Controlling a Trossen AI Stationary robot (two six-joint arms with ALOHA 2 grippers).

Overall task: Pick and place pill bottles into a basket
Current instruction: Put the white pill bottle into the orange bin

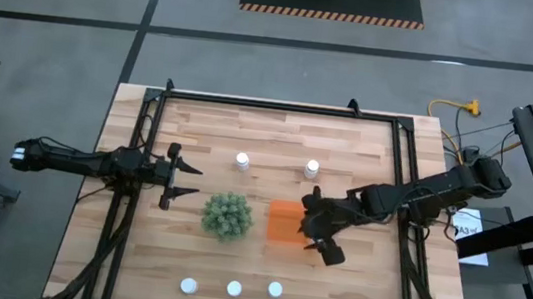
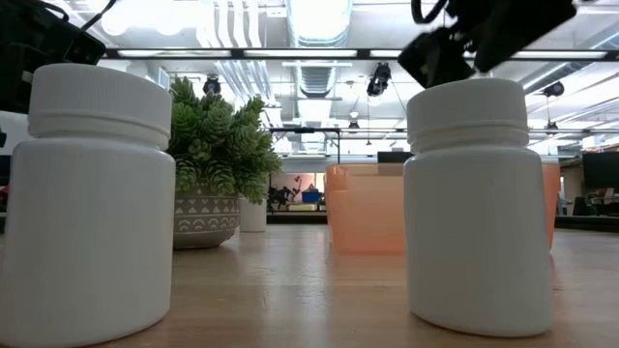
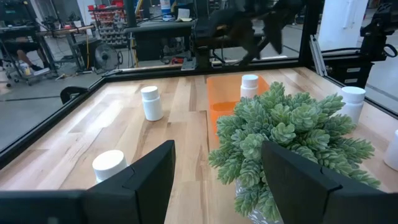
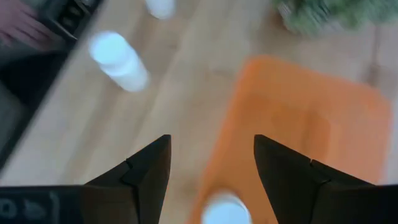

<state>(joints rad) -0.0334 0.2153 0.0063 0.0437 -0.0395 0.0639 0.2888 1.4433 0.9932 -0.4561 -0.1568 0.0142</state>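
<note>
The right gripper hangs over the right edge of the orange basket, its two dark fingers spread wide and holding nothing; in the right wrist view a white pill bottle shows between them, standing in the basket at the end near the gripper. The basket sits near the middle of the table, just right of the green plant. Two more bottles stand toward the far edge, one beyond the plant and one beyond the basket. Three bottles stand in a row along the near edge: a left one, a middle one and a right one. The left gripper waits at the left side of the table, beside the plant, its fingers also parted and empty.
</note>
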